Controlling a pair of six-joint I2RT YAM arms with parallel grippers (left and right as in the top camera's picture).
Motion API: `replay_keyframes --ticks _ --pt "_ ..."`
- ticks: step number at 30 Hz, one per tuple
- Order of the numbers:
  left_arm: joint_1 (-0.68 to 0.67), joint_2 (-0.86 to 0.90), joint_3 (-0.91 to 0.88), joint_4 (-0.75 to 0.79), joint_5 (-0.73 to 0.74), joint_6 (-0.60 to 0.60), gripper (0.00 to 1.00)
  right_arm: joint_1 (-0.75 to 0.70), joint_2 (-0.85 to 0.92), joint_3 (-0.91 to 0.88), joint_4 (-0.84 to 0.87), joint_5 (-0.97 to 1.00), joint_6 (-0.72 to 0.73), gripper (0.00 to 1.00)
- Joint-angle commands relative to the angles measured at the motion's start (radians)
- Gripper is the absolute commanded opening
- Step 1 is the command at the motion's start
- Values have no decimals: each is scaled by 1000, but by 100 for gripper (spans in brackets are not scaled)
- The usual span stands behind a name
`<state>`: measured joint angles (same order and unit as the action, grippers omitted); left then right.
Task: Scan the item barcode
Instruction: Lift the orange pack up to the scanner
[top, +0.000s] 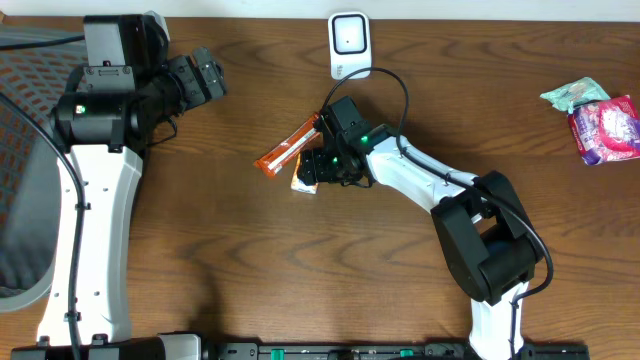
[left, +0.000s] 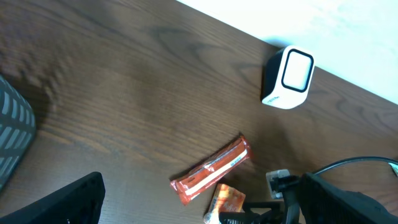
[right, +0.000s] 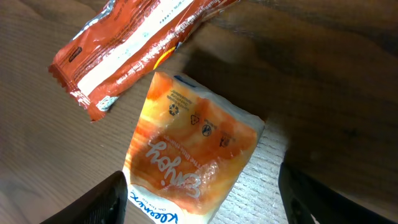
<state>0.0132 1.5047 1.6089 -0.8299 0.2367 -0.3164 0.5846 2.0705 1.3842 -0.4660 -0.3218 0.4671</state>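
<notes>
Near the middle of the table (top: 200, 250) lies the tissue pack (right: 193, 143), an orange pouch flat on the wood, print up; just beyond it, touching its far end, lies an orange bar (top: 288, 146), aslant toward the far edge; at the far edge, about midway along, stands the white scanner (top: 349, 42), upright, well apart from both; toward the far right corner lie a green packet (top: 573, 93) and a pink packet (top: 605, 130), touching; what the sealed wrappers hold cannot be told.

The right arm starts at the near edge right of middle, folds at the elbow and reaches left to the pack; the right gripper (right: 205, 196) hangs over it, jaws wide, one finger on each side of the pouch, not visibly clamping it; the left arm runs from the near left corner along the left edge and bends inward near the far left corner; the left gripper (top: 210, 75) hangs there, jaws wide, holding nothing.
</notes>
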Motion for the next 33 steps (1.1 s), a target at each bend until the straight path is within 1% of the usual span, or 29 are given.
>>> replay_keyframes --ticks 1,6,8,9,10,11,12,13,14,15,16,19,24,27,28,30,33 --pt "3 5 -3 0 -3 9 98 4 11 -14 8 -5 8 73" --pt "3 5 -3 0 -3 9 98 5 42 -29 40 -6 80 74" --pt "3 5 -3 0 -3 9 98 5 60 -30 40 -6 83 68" --pt "3 5 -3 0 -3 8 98 3 62 -30 39 -5 81 62" --pt "3 5 -3 0 -3 9 98 0 63 -30 37 -4 76 52" --pt "3 5 -3 0 -3 9 98 -6 63 -30 36 -6 75 41" --pt "3 5 -3 0 -3 9 98 -13 62 -29 36 -13 75 32" --pt "3 5 -3 0 -3 8 98 -19 61 -27 37 -29 75 18" --pt "3 5 -3 0 -3 9 98 -29 61 -25 36 -55 75 8" --pt "3 5 -3 0 -3 8 98 -43 61 -23 36 -99 74 3" --pt "3 5 -3 0 -3 9 98 -55 61 -23 36 -138 66 1" --pt "3 5 -3 0 -3 8 98 -108 60 -23 40 -322 -7 1" --pt "3 5 -3 0 -3 9 98 -213 60 -23 54 -753 -220 1" --pt "3 5 -3 0 -3 8 98 -268 60 -23 55 -1001 -306 1" --pt "3 5 -3 0 -3 9 98 -280 60 -23 55 -1060 -325 1" --pt "3 5 -3 0 -3 9 98 -301 60 -23 55 -1150 -363 4" --pt "3 5 -3 0 -3 9 98 -319 60 -23 56 -1159 -364 1"
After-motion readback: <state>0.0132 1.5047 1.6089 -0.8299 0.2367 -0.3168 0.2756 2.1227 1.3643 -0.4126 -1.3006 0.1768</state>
